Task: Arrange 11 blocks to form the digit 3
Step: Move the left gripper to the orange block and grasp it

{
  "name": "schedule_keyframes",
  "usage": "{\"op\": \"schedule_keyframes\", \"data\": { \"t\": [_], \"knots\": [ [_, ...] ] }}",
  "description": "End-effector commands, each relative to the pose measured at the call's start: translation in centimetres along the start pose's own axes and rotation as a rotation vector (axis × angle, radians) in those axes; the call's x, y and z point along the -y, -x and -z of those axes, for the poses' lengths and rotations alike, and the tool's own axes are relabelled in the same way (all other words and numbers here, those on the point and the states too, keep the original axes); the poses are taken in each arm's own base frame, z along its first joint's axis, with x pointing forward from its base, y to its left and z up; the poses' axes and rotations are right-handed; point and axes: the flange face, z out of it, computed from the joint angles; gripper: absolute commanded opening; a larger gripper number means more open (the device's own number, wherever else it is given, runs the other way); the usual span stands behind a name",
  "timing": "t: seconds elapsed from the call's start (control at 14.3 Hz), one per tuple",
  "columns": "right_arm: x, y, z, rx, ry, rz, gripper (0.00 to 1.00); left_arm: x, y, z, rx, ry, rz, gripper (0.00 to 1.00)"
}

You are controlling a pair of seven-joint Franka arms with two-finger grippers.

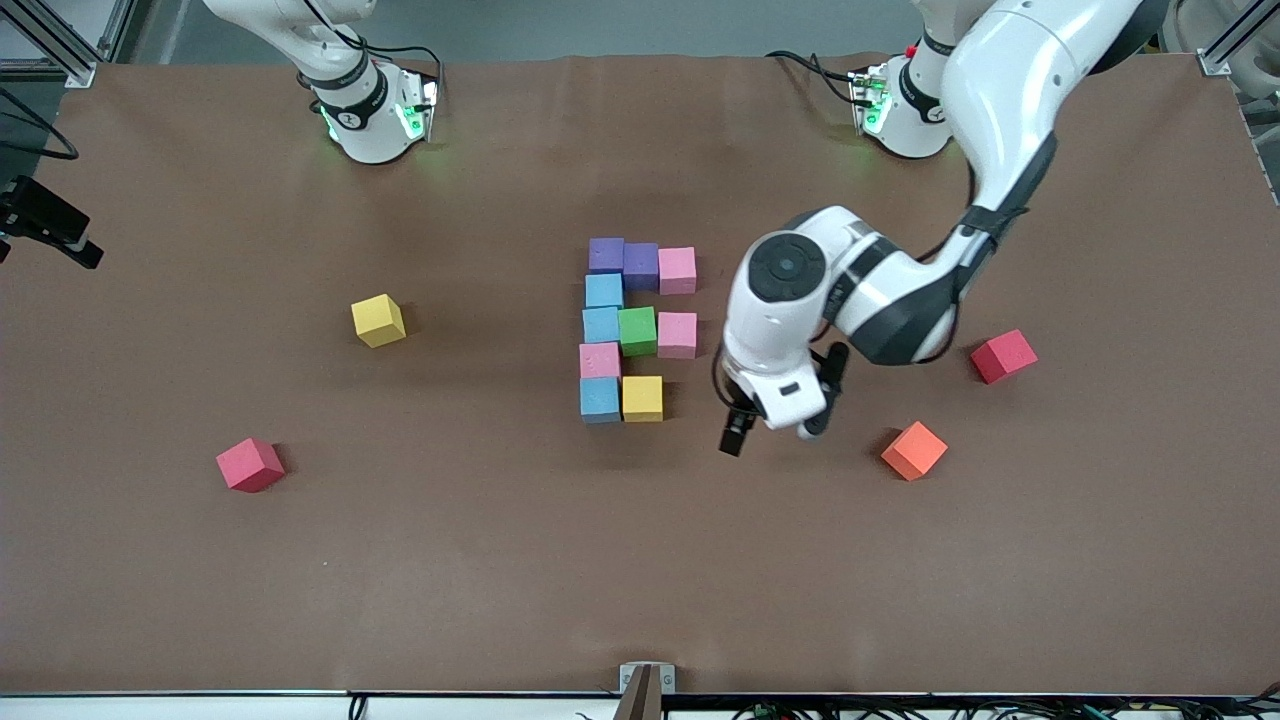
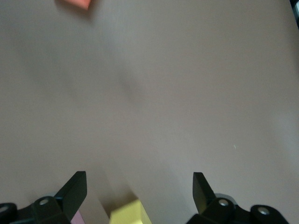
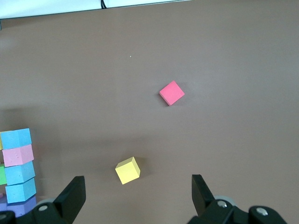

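Note:
Ten blocks form a partial figure (image 1: pixel 635 325) mid-table: two purple, three blue, three pink, one green (image 1: pixel 637 331) and one yellow (image 1: pixel 642 398) at its near end. An orange block (image 1: pixel 914 450) lies loose toward the left arm's end. My left gripper (image 1: pixel 775 430) is open and empty, well above the table between that yellow block and the orange block. The left wrist view shows it open (image 2: pixel 139 184), with the yellow block (image 2: pixel 128 212) at the frame's edge. My right gripper (image 3: pixel 138 186) is open and empty, held high, at the left edge of the front view.
A second yellow cube (image 1: pixel 378 320) lies loose toward the right arm's end and shows in the right wrist view (image 3: pixel 127 170). One red cube (image 1: pixel 250 465) sits nearer the front camera than it. Another red cube (image 1: pixel 1003 356) lies near the orange block.

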Motion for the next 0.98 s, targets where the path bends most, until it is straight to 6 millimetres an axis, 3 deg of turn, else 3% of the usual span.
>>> {"op": "schedule_keyframes", "data": {
  "t": [0.0, 0.07, 0.21, 0.35, 0.63, 0.77, 0.91],
  "knots": [
    [-0.3, -0.2, 0.3, 0.002, 0.002, 0.0, 1.0, 2.4, -5.5, -1.9, -0.023, -0.076, -0.154, 1.0],
    [-0.3, -0.2, 0.3, 0.002, 0.003, -0.001, 1.0, 3.0, -9.0, -3.0, -0.014, -0.097, -0.187, 0.99],
    [-0.5, -0.2, 0.3, 0.002, 0.004, -0.003, 1.0, 3.6, -13.4, -4.7, 0.006, -0.122, -0.266, 0.99],
    [-0.6, -0.2, 0.3, 0.003, 0.005, -0.004, 1.0, 4.6, -19.3, -6.5, 0.036, -0.132, -0.32, 0.99],
    [-0.6, -0.2, 0.3, 0.002, 0.003, -0.009, 1.0, 5.1, -22.7, -9.6, 0.063, -0.087, -0.312, 0.99],
    [-0.7, -0.3, 0.3, -0.003, 0.002, -0.011, 1.0, 5.7, -23.4, -11.1, 0.078, -0.093, -0.336, 0.99],
    [-0.6, -0.3, 0.4, -0.008, 0.001, -0.011, 1.0, 6.2, -24.9, -11.4, 0.082, -0.086, -0.314, 0.99]
  ]
}}
